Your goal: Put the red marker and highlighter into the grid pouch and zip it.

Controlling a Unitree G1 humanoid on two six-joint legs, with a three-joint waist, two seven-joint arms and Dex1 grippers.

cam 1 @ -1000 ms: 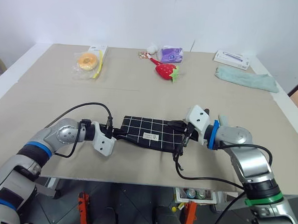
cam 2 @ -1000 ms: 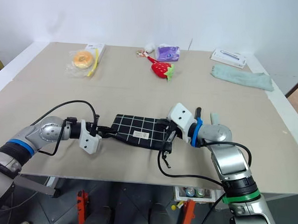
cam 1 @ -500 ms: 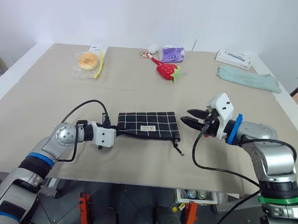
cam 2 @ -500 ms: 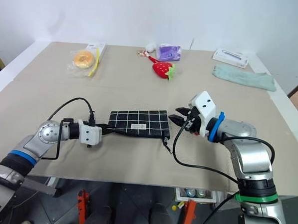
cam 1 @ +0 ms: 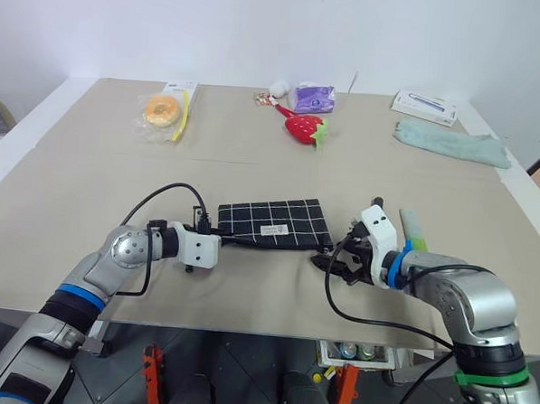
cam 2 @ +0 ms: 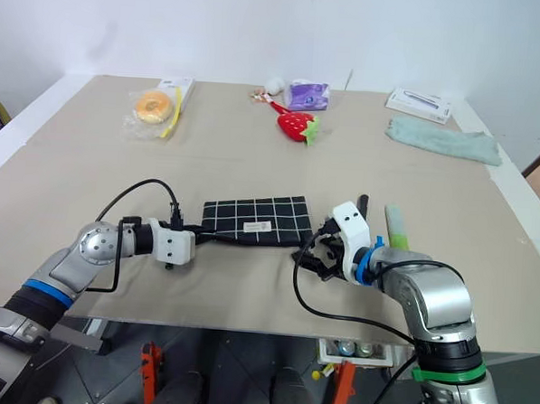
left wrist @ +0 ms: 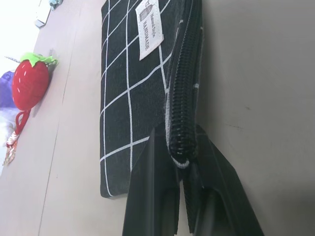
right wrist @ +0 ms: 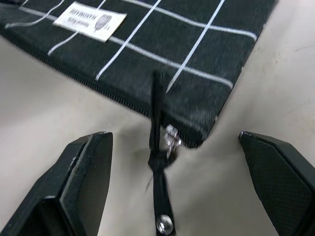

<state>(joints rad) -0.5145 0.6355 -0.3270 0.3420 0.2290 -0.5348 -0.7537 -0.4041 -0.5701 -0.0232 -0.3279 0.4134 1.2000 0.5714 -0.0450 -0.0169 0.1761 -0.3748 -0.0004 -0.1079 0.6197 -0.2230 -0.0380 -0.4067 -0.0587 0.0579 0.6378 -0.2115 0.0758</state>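
The grid pouch (cam 1: 273, 222) lies flat mid-table, white label facing up. My left gripper (cam 1: 224, 241) is shut on the left end of its zipper edge (left wrist: 179, 142). My right gripper (cam 1: 332, 262) stands open low at the pouch's right corner. Its fingers (right wrist: 83, 172) straddle the metal slider and black zipper pull (right wrist: 158, 206) without touching them. The highlighter (cam 1: 411, 227), pale with a green end, lies on the table just beyond my right wrist. Beside it a slim black tip of the red marker (cam 2: 361, 205) pokes out from behind the wrist camera.
Along the far side sit a bagged doughnut (cam 1: 159, 111), a red strawberry plush (cam 1: 301, 127), a purple packet (cam 1: 312, 97), a white box (cam 1: 423, 105) and a teal cloth (cam 1: 450, 144). The table's front edge (cam 1: 245, 329) runs close under both arms.
My right gripper opened and let go of the pouch's right end, swung out to the right, then came back low at the zipper pull. The left gripper kept its hold; the pouch settled flat.
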